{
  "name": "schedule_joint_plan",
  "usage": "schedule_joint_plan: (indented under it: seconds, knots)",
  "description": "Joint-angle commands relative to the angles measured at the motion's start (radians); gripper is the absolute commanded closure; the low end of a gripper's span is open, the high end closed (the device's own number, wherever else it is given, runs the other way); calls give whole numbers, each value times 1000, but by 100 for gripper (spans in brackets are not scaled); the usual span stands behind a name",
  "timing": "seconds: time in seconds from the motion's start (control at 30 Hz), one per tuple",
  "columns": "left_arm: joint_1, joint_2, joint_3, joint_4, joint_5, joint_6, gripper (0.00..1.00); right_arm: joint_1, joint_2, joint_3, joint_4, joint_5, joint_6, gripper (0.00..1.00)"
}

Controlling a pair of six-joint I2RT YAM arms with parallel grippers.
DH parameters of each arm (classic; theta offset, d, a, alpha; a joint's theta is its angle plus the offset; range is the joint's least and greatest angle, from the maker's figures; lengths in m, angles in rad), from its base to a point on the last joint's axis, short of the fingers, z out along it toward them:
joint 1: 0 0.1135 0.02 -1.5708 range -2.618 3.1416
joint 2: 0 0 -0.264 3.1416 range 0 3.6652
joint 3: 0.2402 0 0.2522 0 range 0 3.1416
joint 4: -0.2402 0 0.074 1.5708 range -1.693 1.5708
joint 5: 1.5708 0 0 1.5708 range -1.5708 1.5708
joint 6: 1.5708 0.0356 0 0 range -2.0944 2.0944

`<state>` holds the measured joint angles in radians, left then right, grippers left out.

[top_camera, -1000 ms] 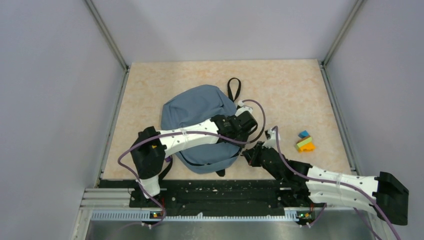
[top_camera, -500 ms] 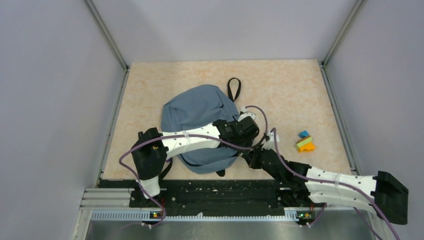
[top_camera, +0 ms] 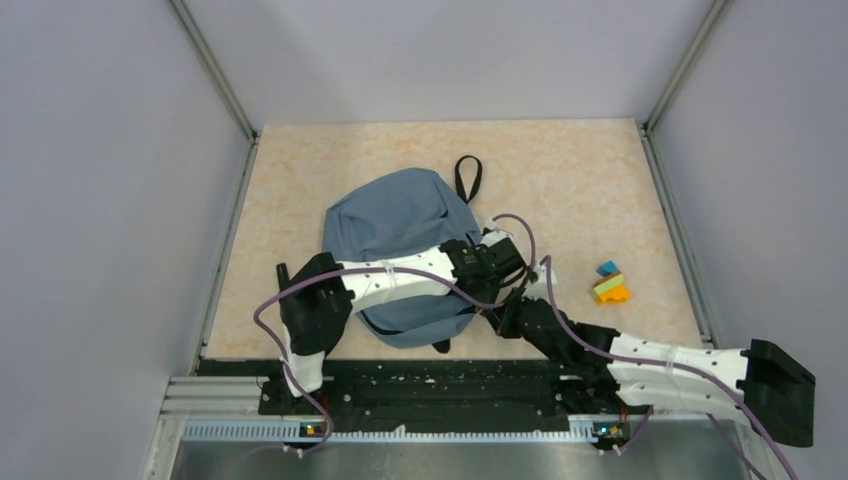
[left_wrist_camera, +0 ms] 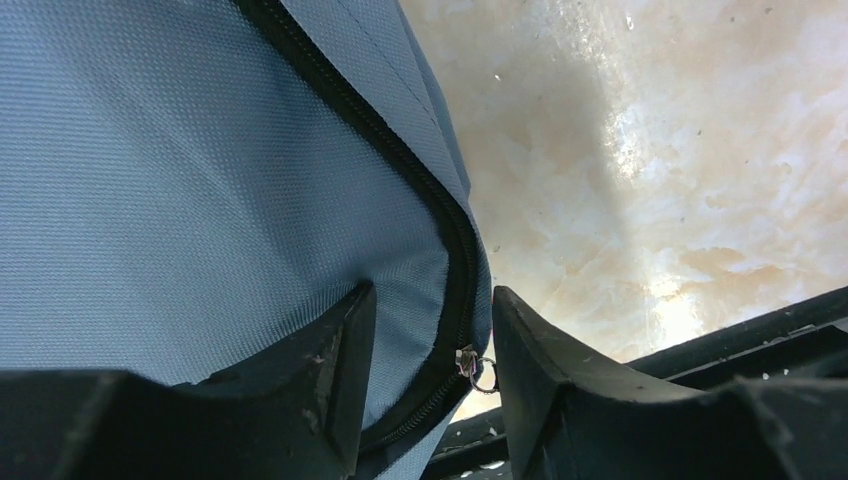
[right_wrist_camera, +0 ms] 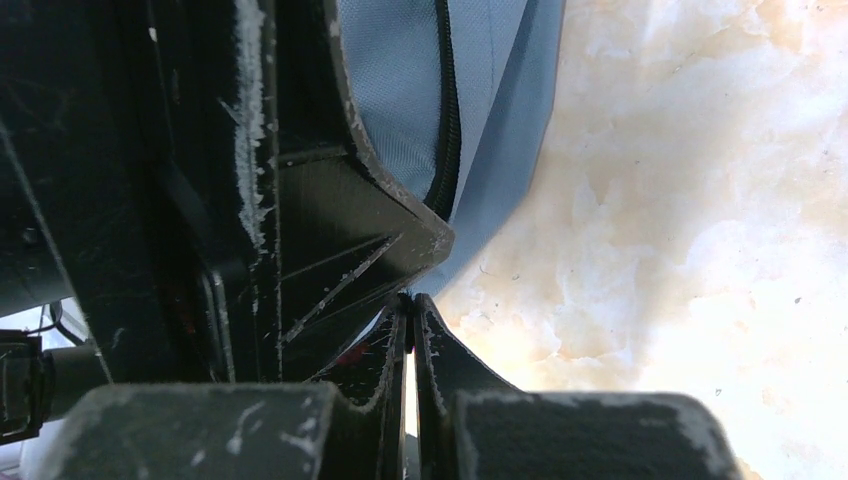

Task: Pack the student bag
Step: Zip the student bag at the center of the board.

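The student bag point(top_camera: 392, 228) lies flat mid-table, grey-blue, with its black top loop point(top_camera: 466, 177) pointing away. My left arm reaches across it; the left gripper point(top_camera: 503, 262) is at the bag's right edge. In the left wrist view the left gripper point(left_wrist_camera: 432, 340) is open, its jaws straddling the bag's edge point(left_wrist_camera: 200, 180), where the black zipper point(left_wrist_camera: 400, 160) ends in a metal pull ring point(left_wrist_camera: 483, 372) beside the right finger. My right gripper point(top_camera: 503, 316) is just below, at the bag's lower right edge. In the right wrist view the right gripper point(right_wrist_camera: 410, 305) is shut, tips touching the bag fabric point(right_wrist_camera: 490, 110) next to the left gripper's black body.
A blue block point(top_camera: 607, 268) and a green, yellow and orange block stack point(top_camera: 610, 290) lie to the right of the bag. Metal rails point(top_camera: 690, 250) edge the table. Purple cables loop off both arms.
My left gripper has slid toward me along the bag's right edge, closing on the right gripper. The right gripper has shifted a little. The bag has stayed put.
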<state>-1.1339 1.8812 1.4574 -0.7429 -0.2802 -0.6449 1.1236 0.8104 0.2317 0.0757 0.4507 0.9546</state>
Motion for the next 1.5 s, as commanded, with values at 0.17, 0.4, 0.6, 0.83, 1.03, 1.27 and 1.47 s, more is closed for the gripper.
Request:
schedule_joint_plan:
  seconds: [0.17,0.4,0.6,0.83,1.03,1.27,1.47]
  knots:
    - [-13,97,10,-77,-56,27,66,13,14,6,83,-36,-16,100]
    - [-11,38,-44,53,-66,22,100,12,-1,9,85,-43,-21,100]
    - [32,-68,-136,285,-40,31,100,12,-10,19,148,-124,-48,100]
    - [78,-153,-243,538,32,53,100,24,36,49,250,-221,-115,100]
    - [104,-147,-232,643,100,69,100,67,121,105,281,-228,-169,100]
    - [144,-138,-225,733,150,81,100,96,130,134,310,-217,-222,100]
    - [150,-147,-230,825,130,109,100,99,57,135,258,-149,-230,100]
